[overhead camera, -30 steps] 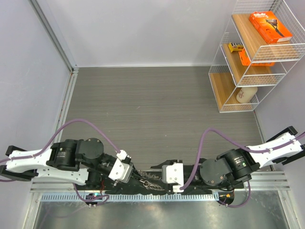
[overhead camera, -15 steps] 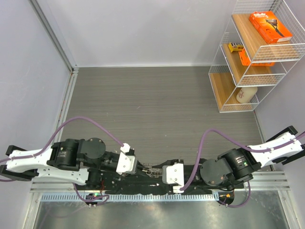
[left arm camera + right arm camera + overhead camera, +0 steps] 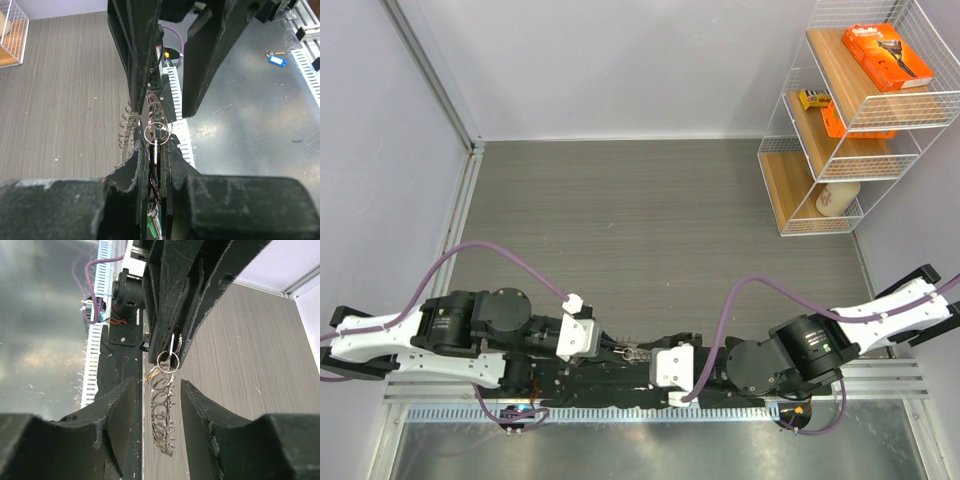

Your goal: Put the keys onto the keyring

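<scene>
The left arm (image 3: 440, 335) lies low along the near edge, reaching toward 3 o'clock. The left gripper (image 3: 608, 347) is clenched on the keyring (image 3: 168, 359), with a metal wire coil dangling below. The right arm (image 3: 800, 350) reaches toward 9 o'clock, its right gripper (image 3: 156, 390) released just beside the ring. At 1 o'clock, the orange box (image 3: 888, 55) on the shelf (image 3: 790, 215) carries print too small to read.
</scene>
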